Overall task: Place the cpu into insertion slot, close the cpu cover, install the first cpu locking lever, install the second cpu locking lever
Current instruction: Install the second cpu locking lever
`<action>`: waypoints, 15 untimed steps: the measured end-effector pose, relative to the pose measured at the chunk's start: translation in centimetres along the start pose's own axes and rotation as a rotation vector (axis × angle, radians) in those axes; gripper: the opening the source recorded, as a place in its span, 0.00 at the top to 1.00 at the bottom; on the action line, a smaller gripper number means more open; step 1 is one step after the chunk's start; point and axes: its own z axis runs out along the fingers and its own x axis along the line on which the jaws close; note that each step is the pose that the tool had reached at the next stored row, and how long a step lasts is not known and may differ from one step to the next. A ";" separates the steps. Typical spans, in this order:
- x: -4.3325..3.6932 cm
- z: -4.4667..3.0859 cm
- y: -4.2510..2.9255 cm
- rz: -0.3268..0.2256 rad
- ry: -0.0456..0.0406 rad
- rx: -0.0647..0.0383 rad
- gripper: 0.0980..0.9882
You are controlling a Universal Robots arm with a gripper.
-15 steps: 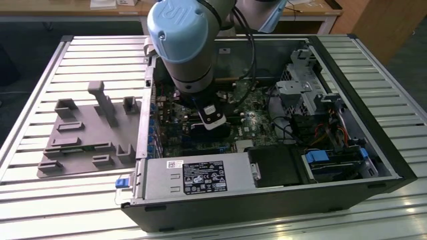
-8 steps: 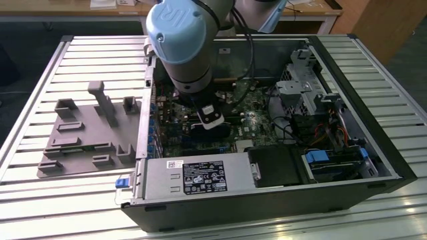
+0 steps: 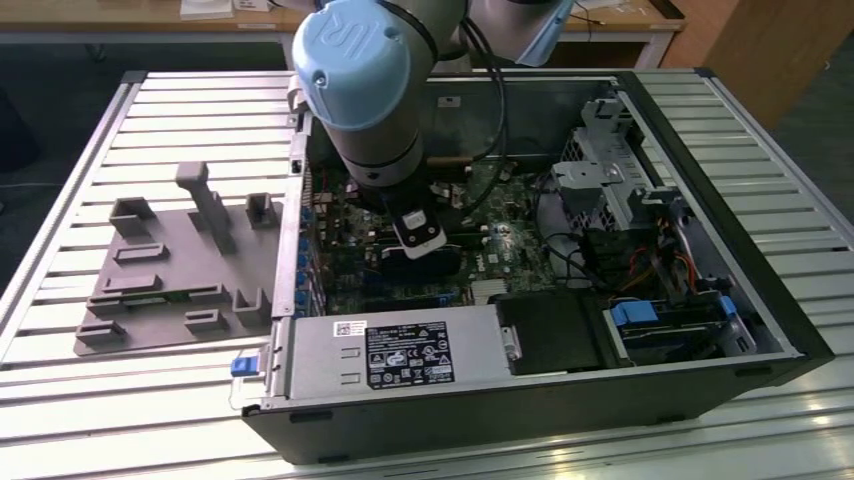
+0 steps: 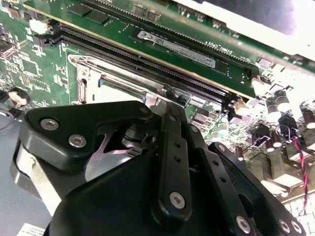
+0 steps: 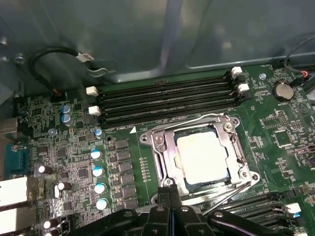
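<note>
The cpu (image 5: 202, 157), a pale silver square, lies flat in the insertion slot (image 5: 147, 138) on the green board. The cpu cover (image 5: 165, 158), a silvery frame, lies down around it, and the chip shows through its window. One thin wire lever (image 5: 197, 121) runs along the socket's side by the memory slots. Another lever (image 5: 226, 190) runs along the opposite side. My gripper (image 5: 171, 192) is shut, its black fingertips pressed together at that side's edge of the socket, just beside the cover. In the exterior view the gripper (image 3: 416, 245) reaches down into the open case. In the second wrist view the gripper (image 4: 170, 105) hides most of the socket.
Long black memory slots (image 5: 167, 98) run beside the socket. Capacitors (image 5: 98, 172) and a coin battery (image 5: 284, 91) stand on the board. A black cable (image 5: 64, 54) loops against the case wall. The power supply (image 3: 387, 355) and drive cage (image 3: 614, 180) crowd the case. A grey fixture plate (image 3: 174, 270) lies outside.
</note>
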 end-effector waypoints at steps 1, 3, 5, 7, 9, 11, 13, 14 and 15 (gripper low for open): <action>0.00 0.00 0.00 0.000 -0.0001 0.000 1.00; -0.02 -0.17 0.07 0.000 -0.0001 0.000 1.00; -0.05 -0.54 0.22 0.000 -0.0001 0.000 1.00; -0.09 -0.95 0.37 0.000 -0.0001 0.000 1.00; -0.13 -1.36 0.53 0.000 -0.0001 0.000 1.00; -0.17 -1.76 0.69 0.000 0.0000 0.000 1.00; -0.21 -2.18 0.85 0.000 0.0000 0.000 1.00; -0.23 -2.40 0.94 0.000 0.0000 0.000 1.00; -0.25 -2.63 1.03 0.000 0.0000 0.000 1.00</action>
